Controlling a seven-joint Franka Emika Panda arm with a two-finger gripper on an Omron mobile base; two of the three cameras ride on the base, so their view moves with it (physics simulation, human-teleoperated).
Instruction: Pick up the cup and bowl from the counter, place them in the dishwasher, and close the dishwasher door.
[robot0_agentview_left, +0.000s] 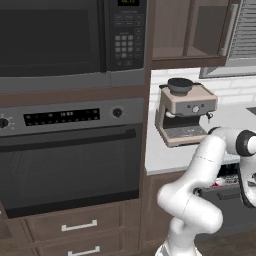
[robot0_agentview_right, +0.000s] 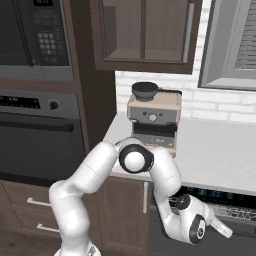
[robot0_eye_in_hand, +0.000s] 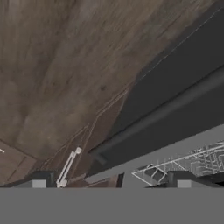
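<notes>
No writing is legible. The arm folds down from the counter (robot0_agentview_right: 220, 155) edge, its gripper (robot0_eye_in_hand: 109, 181) low beside the dishwasher (robot0_agentview_right: 220, 197); its 2 fingertips (robot0_eye_in_hand: 39, 180) stand wide apart, holding nothing. The dishwasher door (robot0_eye_in_hand: 175, 105) hangs partly open, with the wire rack (robot0_eye_in_hand: 183, 164) visible behind it.

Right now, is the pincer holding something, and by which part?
Nothing is held. The pincer is open and empty, its fingertips apart, just above the edge of the dishwasher door, beside the wire rack.

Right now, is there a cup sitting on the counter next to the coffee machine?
No, the counter beside the espresso machine shows just bare pale surface, with no cup on it.
</notes>
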